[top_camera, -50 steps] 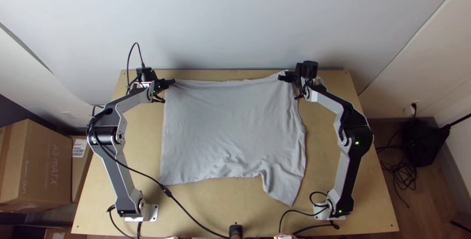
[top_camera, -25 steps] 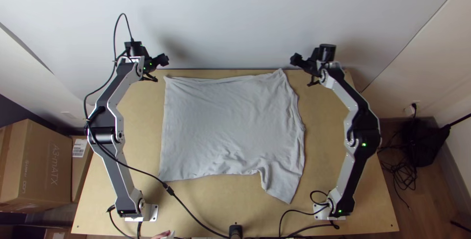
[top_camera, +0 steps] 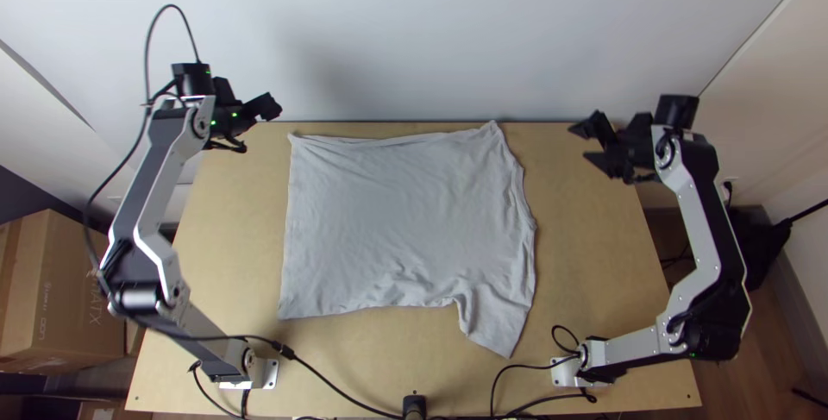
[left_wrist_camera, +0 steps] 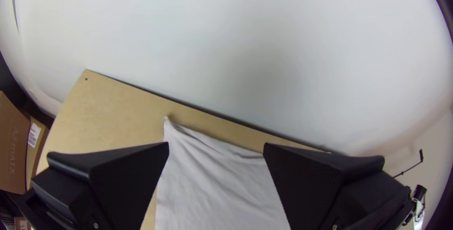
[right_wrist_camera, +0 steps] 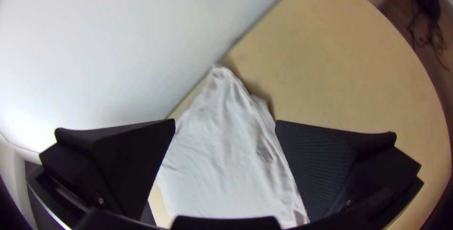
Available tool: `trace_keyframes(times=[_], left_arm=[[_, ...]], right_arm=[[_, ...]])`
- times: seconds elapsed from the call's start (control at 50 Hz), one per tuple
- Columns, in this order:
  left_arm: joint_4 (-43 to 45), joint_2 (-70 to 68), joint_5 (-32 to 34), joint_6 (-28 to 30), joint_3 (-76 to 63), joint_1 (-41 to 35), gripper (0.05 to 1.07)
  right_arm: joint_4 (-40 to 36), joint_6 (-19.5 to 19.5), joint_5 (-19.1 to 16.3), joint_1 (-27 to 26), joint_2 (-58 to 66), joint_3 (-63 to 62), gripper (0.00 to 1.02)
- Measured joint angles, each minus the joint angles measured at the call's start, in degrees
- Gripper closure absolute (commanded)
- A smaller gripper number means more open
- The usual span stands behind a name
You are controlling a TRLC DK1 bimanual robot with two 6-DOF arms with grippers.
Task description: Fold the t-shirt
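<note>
Light grey fabric t-shirt [top_camera: 397, 222] lies spread on the light wooden worktop [top_camera: 591, 256], between the two arms. Its far edge runs near the white wall [top_camera: 414, 32], with the far right corner right at the worktop's rear edge. Creases along the far left edge, small wrinkles across the near part, rumpled right side. One narrow flap at the near right sticks out toward the near edge. Left pincer [top_camera: 273, 109], black with wide flat fingers, is up off the shirt's far left corner, apart from the cloth. Left wrist view: its fingers [left_wrist_camera: 127, 173] are spread wide, nothing pinched, shirt corner seen beyond the gap. Right pincer [top_camera: 583, 142], same black type, is right of the shirt and well apart from it. Right wrist view: fingers [right_wrist_camera: 321, 164] also spread wide, nothing pinched. Black cable [top_camera: 332, 379] crosses the worktop's near left part, clear of the cloth.
</note>
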Motion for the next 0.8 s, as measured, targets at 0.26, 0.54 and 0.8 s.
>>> trace_keyframes(times=[0.26,0.54,0.8], left_arm=[[-2.5,-18.6,0.4,0.4,-13.0,-1.7,0.11],[-6.5,-28.1,0.9,1.2,-18.4,-1.9,0.11],[-7.2,-32.4,0.9,1.5,-21.8,-1.6,0.11]], right_arm=[[-12.0,-7.1,-0.5,-1.9,-11.4,-17.3,0.10],[-19.4,-17.1,4.0,1.9,-14.1,-30.5,0.25],[-17.2,-20.7,8.9,8.9,-14.1,-39.4,0.49]])
